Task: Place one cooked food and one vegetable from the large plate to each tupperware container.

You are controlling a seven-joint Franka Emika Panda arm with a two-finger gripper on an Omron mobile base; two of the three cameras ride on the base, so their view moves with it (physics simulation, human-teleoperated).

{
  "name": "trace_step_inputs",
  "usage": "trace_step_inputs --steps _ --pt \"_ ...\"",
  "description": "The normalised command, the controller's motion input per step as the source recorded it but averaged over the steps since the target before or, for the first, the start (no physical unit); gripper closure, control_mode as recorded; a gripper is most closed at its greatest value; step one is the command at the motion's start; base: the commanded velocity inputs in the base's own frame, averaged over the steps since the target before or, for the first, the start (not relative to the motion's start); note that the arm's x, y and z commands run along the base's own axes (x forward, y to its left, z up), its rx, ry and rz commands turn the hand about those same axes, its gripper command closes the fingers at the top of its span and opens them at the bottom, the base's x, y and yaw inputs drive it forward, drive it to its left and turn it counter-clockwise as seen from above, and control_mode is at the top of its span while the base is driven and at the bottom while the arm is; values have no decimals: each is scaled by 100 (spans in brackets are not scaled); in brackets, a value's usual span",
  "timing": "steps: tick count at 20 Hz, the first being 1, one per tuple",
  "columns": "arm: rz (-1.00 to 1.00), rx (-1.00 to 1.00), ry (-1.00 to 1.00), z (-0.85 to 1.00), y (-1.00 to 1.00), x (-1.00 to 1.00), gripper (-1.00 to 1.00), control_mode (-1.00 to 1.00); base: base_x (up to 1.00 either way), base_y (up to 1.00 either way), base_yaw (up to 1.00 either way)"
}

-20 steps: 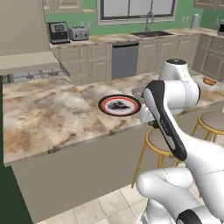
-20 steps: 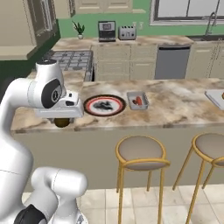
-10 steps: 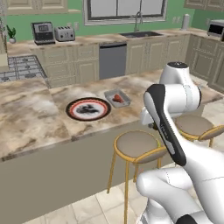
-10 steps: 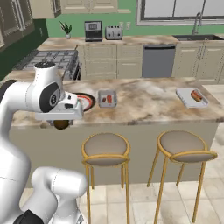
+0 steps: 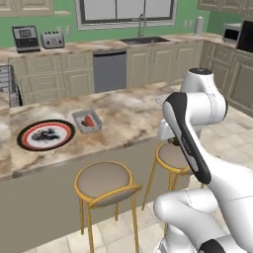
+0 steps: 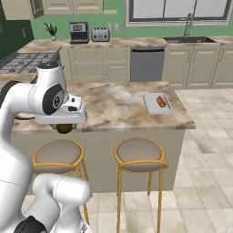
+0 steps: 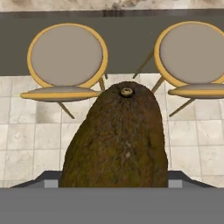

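The claw [image 7: 114, 186] holds a brown, rough-skinned, egg-shaped item [image 7: 116, 135], apparently a vegetable such as an avocado. It hangs narrow end down over the floor in front of two stools [image 7: 65, 59]. The fingertips are hidden behind it, so how wide the claw stands cannot be told; it is evidently closed enough to carry the thing. In the right base view the same brown item [image 6: 64, 129] peeks out under the hand, just off the worktop's [image 6: 118, 107] front edge.

One container [image 6: 157, 103] lies near the right end of the worktop with a reddish food in it, well apart from the claw, to the robot's right and forward. The other container [image 5: 87, 121], also with a red piece inside, sits just beside the plate [image 5: 45, 135], far to the left.

The move ahead probably turns on that gap: the right-hand container is down, forward and rightward from the held item.
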Motion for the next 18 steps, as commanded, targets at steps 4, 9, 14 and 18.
trace_step_inputs --steps 4,9,14,18 --pt "0 0 0 0 0 0 100 100 3 -100 9" --pt "0 0 0 0 0 0 100 100 3 -100 14" --pt "0 0 0 0 0 0 100 100 22 -100 25" --pt "0 0 0 0 0 0 100 100 37 -100 40"
